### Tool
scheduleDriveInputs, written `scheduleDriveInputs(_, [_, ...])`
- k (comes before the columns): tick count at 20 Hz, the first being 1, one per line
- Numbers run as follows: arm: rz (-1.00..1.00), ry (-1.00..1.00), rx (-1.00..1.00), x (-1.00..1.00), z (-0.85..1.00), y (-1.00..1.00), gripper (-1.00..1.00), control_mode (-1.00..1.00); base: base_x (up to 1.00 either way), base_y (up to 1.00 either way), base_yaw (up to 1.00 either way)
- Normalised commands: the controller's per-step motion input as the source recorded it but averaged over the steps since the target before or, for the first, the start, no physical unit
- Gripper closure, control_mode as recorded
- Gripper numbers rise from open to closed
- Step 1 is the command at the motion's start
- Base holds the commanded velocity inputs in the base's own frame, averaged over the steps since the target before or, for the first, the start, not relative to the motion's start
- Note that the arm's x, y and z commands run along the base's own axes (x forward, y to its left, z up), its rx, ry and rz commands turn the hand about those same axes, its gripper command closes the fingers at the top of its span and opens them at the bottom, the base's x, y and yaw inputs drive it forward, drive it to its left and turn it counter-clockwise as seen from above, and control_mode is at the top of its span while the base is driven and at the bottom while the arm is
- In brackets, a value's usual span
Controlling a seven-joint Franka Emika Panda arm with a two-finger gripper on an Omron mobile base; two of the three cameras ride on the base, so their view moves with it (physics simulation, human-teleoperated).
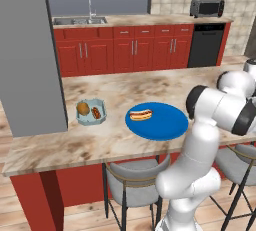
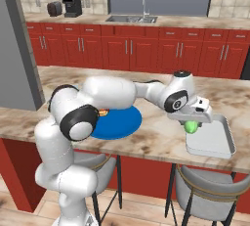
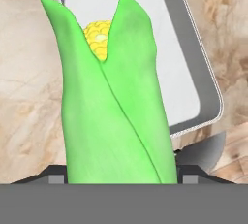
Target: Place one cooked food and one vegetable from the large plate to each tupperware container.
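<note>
On the counter's left part in the left base view, the small tub (image 1: 91,112) holds two foods; a hotdog (image 1: 140,114) lies on the plate (image 1: 159,123).

In the right base view, the gripper (image 2: 192,124) clamps the corn (image 2: 191,127) over the tray's (image 2: 215,142) near-left corner; released there, it could tip off.

In the hand view, the husk blocks part of the tray.

The counter (image 1: 115,140) looks like polished beige marble with brown veining. On it, the large plate (image 1: 165,125) is a smooth, matt bright blue. Right of the plate, the larger tupperware container (image 2: 215,142) has a smooth pale grey plastic look, and the small one (image 1: 101,115) to its left looks alike. The corn (image 3: 114,106) has a smooth, slightly glossy green husk and bumpy yellow kernels. Behind the counter, the cabinets (image 1: 135,50) look like red lacquered wood with metal handles.
</note>
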Motion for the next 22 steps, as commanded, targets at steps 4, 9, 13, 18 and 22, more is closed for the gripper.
scheduleDriveInputs(4, [0.0,0.0,0.05,0.42,-0.01,-0.42,1.0,-1.0,0.0,0.0,0.0])
scheduleDriveInputs(9, [0.0,0.01,0.09,0.13,-0.03,-0.28,1.0,-1.0,0.0,0.0,0.0])
scheduleDriveInputs(13, [0.0,0.02,0.0,0.0,0.0,-0.1,1.0,-1.0,0.0,0.0,0.0])
scheduleDriveInputs(18, [0.01,0.01,-0.16,0.0,-0.19,0.0,1.0,-1.0,0.0,0.0,0.0])
scheduleDriveInputs(22, [0.05,0.0,-0.28,0.0,-0.55,0.0,1.0,-1.0,0.0,0.0,0.0])
